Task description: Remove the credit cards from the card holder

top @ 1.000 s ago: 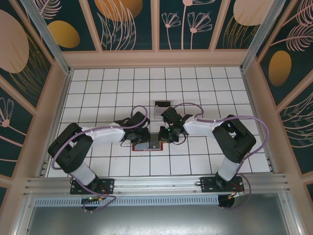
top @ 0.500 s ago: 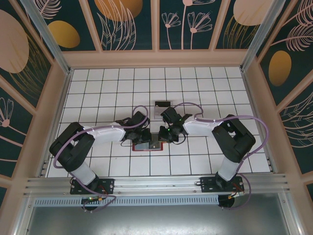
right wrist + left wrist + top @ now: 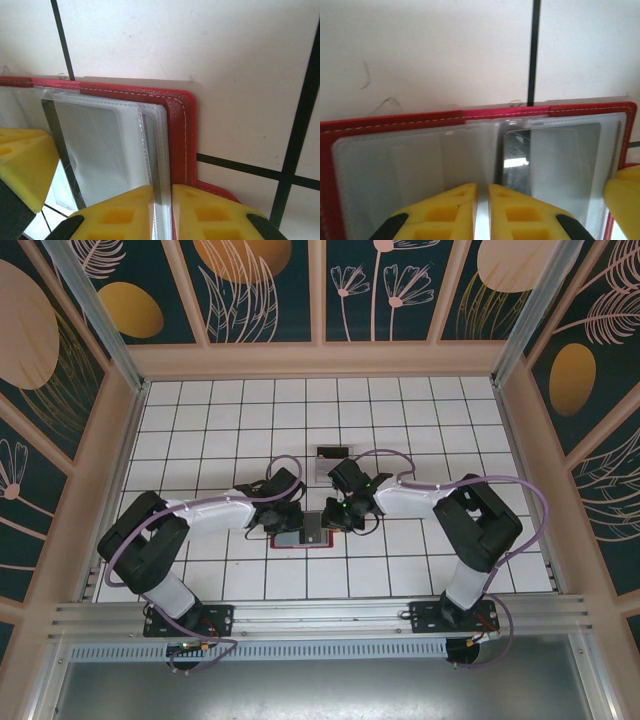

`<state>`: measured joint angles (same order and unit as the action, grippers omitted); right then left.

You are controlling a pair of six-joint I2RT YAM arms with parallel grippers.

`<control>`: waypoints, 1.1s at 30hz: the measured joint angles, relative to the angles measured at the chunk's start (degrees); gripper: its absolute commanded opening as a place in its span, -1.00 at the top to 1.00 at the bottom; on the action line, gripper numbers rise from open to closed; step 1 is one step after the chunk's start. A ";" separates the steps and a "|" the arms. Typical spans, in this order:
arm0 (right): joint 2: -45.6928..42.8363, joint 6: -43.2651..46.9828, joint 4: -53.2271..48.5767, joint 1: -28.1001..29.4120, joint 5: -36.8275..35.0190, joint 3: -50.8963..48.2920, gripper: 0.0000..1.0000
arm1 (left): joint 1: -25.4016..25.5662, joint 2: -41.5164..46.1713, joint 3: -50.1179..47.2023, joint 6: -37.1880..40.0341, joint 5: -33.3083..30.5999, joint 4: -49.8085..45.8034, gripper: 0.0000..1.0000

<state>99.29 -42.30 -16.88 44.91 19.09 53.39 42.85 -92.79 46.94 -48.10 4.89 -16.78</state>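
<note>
The red card holder [image 3: 300, 544] lies open on the tiled table, its clear inner sleeves facing up. A dark credit card [image 3: 515, 160] sits inside one sleeve, beside the holder's red stitched edge [image 3: 395, 122]. My left gripper [image 3: 482, 187] is over the holder's middle [image 3: 288, 520]. Its yellow fingers are pinched on a thin pale sleeve leaf seen edge-on. My right gripper [image 3: 161, 189] is at the holder's right end [image 3: 336, 517], shut on the stacked sleeve edges just inside the red border [image 3: 177, 125]. A pale whitish face [image 3: 100, 145] shows through the top sleeve.
A clear plastic stand [image 3: 330, 460] with a dark top stands just behind the holder, close to the right wrist. Open white tiles spread to the left, right and far side. Wooden walls [image 3: 320, 360] ring the table.
Both grippers stay on the holder and have barely moved. The left wrist has shifted slightly, and the grey sleeve area between the grippers looks a little wider.
</note>
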 measured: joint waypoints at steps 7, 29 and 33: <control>0.00 0.00 0.00 0.00 0.00 0.00 0.60 | -0.11 3.32 -0.07 -0.17 1.07 0.87 0.63; 0.24 0.42 -0.55 0.00 0.00 0.52 0.60 | -5.79 2.43 -8.96 -3.21 15.32 15.87 0.48; 0.28 0.42 -0.55 0.00 0.02 0.52 0.60 | -5.84 1.75 -8.90 -3.04 15.93 16.50 0.49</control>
<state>99.57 -41.89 -17.43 44.91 19.11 53.91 37.01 -91.05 38.04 -51.13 20.82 -0.27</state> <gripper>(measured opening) 0.199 0.260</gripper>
